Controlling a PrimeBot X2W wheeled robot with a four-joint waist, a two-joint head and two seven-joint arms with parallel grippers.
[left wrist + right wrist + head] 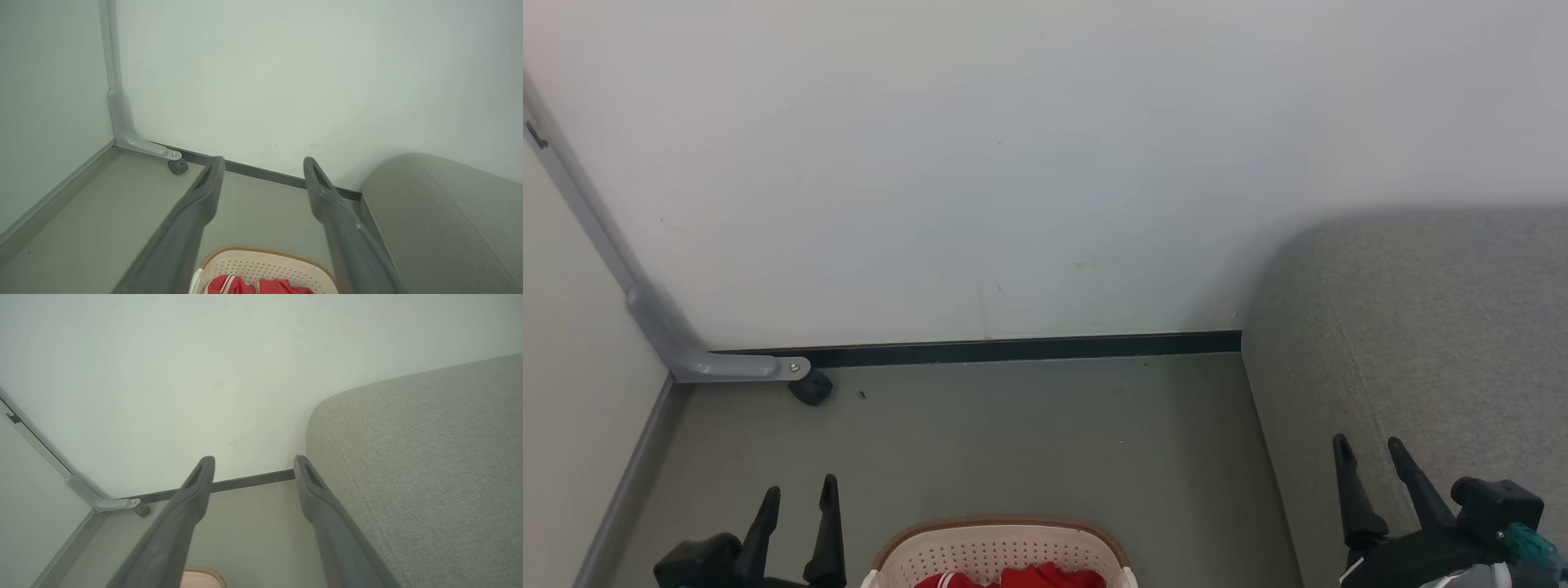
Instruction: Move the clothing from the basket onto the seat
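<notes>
Clothing in bright red lies heaped in the basket, low in the head view, and by the look of things the first lift has not yet begun. A pale wall backs the scene and meets the grey-green floor at a dark skirting strip. One grey upholstered seat rises on the right, its rounded corner against the wall, with no garment on the part that shows. The single basket, cream and perforated under a brown woven-look rim, stands on the floor to the left of the seat and apart from it. A grey metal frame leg ending in one small black caster rests at the foot of the wall on the left.

Two red pieces appear to be in the basket: one with white stripes, one plain, touching each other. How far down either reaches is hidden.

Two grippers hover empty. The left gripper hangs just beside the basket's left end and the right gripper hangs over the seat's near edge. Each has its two dark fingers spread wide with nothing between them.

The likely next move is for one arm to drop into the basket, pinch a fold of fabric, lift it clear of the rim and carry it right onto the cushion.
</notes>
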